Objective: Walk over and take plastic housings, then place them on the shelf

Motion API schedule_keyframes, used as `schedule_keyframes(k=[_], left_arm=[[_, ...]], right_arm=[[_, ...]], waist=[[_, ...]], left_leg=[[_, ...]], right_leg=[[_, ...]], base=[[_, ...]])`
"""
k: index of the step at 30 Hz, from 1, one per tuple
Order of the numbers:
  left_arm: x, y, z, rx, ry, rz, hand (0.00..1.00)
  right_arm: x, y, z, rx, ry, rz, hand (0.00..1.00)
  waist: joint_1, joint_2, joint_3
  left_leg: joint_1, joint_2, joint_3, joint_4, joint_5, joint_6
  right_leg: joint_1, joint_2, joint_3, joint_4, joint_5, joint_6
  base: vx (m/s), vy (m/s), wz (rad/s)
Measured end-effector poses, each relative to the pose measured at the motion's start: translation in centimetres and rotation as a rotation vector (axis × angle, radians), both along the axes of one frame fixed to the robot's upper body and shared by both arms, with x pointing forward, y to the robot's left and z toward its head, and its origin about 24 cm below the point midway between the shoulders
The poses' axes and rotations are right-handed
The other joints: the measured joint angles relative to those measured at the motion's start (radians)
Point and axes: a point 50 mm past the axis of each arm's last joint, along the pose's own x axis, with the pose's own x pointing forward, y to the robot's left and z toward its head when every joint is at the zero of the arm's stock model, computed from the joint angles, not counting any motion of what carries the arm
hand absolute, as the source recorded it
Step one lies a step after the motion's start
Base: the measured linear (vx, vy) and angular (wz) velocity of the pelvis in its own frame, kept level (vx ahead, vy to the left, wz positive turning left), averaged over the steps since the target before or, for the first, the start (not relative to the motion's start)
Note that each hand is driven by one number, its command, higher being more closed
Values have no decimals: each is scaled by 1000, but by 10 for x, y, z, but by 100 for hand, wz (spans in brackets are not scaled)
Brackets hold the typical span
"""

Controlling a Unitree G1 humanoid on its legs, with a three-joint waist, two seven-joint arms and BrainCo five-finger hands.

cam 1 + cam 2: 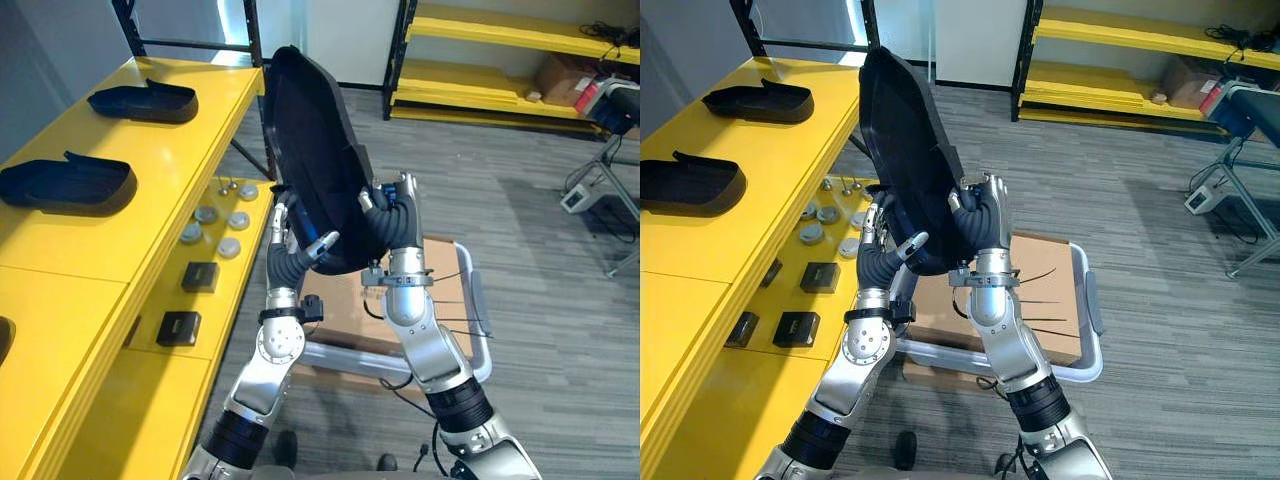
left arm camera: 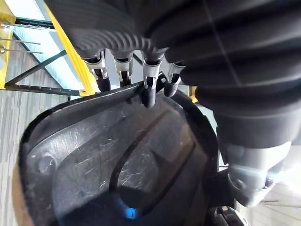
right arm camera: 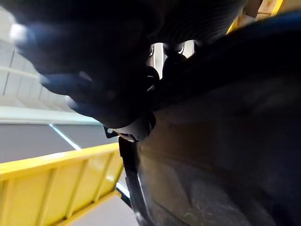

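Near, the left hand (image 1: 288, 245) and right hand (image 1: 395, 220) each have fingers (image 2: 149, 87) clamped on the lower edges of a large black plastic housing shell (image 1: 310, 140), held upright between them. Far left, two more black housings (image 1: 70, 183) lie on the yellow shelf (image 1: 180, 150); this one is not yet placed.

The raised housing (image 1: 315, 150) is filling much of the left wrist view. Seen close up, the right hand (image 3: 94, 80) is blurring into a dark mass. A dark shape (image 1: 4, 340) on the yellow shelf (image 1: 60, 290) is running off the edge.
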Motion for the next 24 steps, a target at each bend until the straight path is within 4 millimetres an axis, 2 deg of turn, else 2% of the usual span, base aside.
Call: schedule_keyframes(k=[8, 14, 21, 24], left_arm=[[-3, 4, -10, -12, 50, -31, 0], [-5, -1, -13, -52, 75, -98, 0], [-13, -7, -11, -98, 75, -140, 0], [-21, -13, -3, -125, 31, -211, 0]], right_arm=[[13, -10, -22, 5, 115, -36, 100], [21, -22, -37, 35, 195, -77, 100], [26, -31, -48, 58, 253, -122, 100], [29, -35, -62, 43, 319, -146, 100]], waist=[[0, -1, -3], [2, -2, -3], [1, -2, -3], [4, -3, -3]], left_leg=[[0, -1, -8, 1, 1, 0], [-2, -2, -30, 0, 7, -1], [-7, -2, -34, -5, 9, -3], [-8, -2, -35, -4, 9, -3]], right_leg=[[2, 0, -5, 3, 0, 1], [12, 0, -29, 5, -5, -3], [10, 0, -32, 4, -6, -6], [11, 0, -33, 2, -6, -6]], base=[[1, -2, 2], [-14, -3, 11], [-27, 0, 1], [0, 0, 0]])
